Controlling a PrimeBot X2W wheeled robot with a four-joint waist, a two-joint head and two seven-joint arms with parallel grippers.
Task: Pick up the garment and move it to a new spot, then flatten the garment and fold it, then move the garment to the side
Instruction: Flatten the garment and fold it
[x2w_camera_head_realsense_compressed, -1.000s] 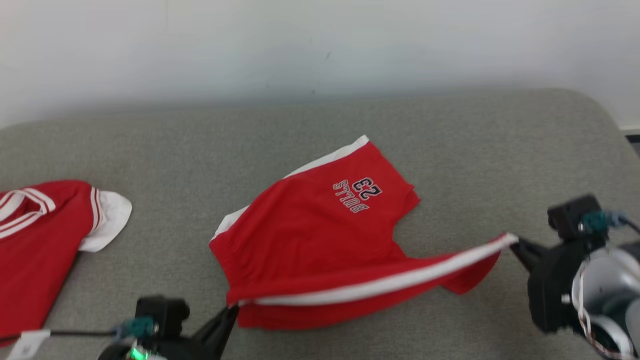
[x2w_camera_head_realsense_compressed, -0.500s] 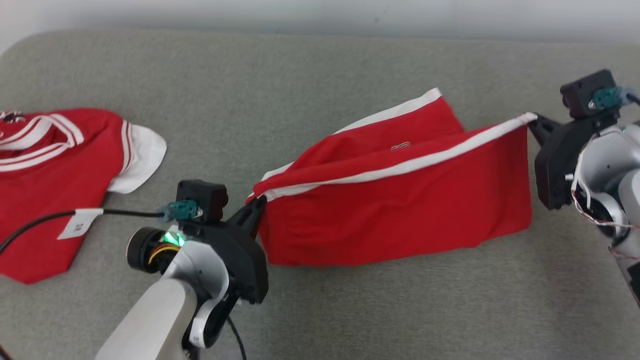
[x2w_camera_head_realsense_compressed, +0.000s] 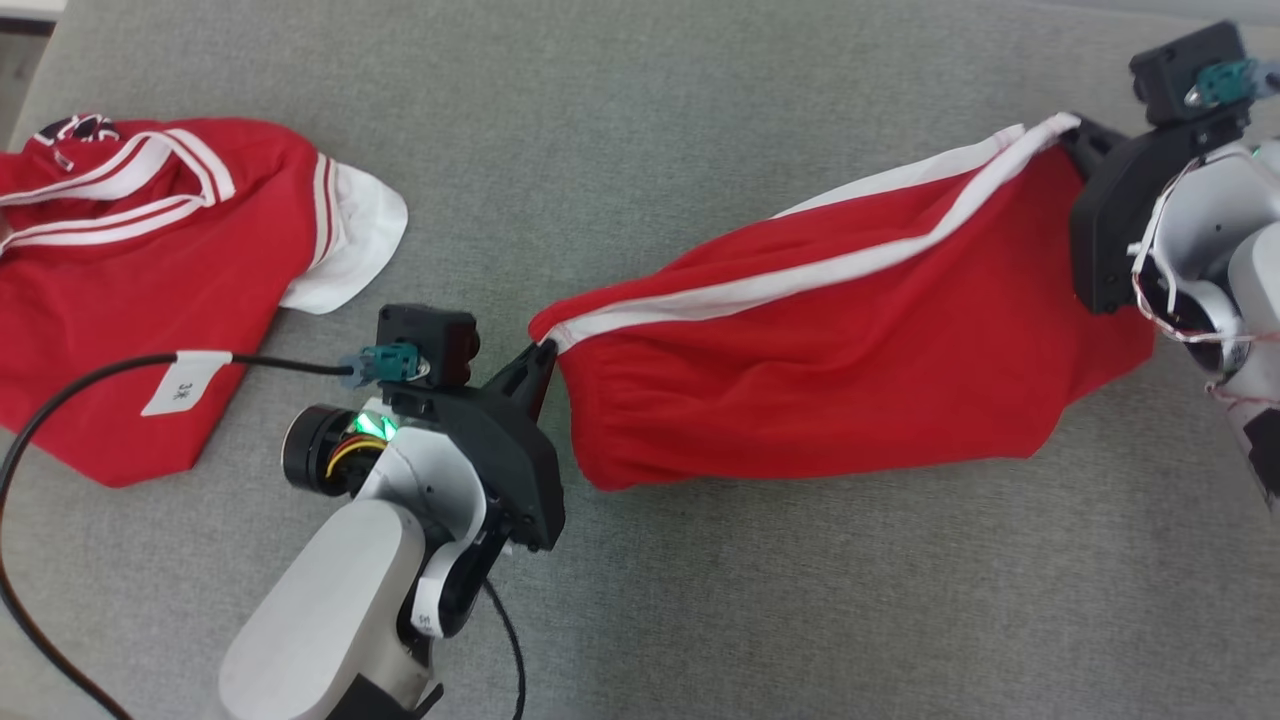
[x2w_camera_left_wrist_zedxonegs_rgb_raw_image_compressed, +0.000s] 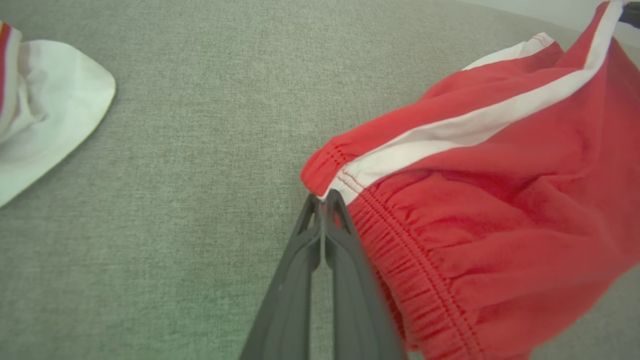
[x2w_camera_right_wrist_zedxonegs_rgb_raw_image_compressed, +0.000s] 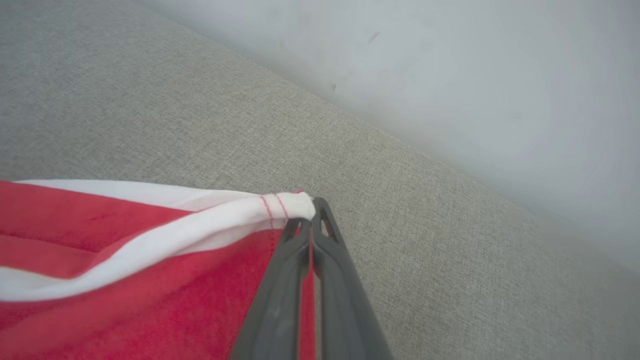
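Head view: the red shorts (x2w_camera_head_realsense_compressed: 850, 370) are held between 2 grippers, with the long axis running from the left gripper (x2w_camera_head_realsense_compressed: 545, 352), whose jaws are clamped on the elastic waistband corner, up and away to the right gripper (x2w_camera_head_realsense_compressed: 1068, 128), whose jaws are pinched together on the white-striped hem corner. The white side stripe runs in a slack curve from one pair of jaws to the other, and the red cloth is hung below that line over the grey cushion (x2w_camera_head_realsense_compressed: 700, 150). A second red garment (x2w_camera_head_realsense_compressed: 130, 290) is laid well apart, beyond the left jaws on the side away from the shorts.
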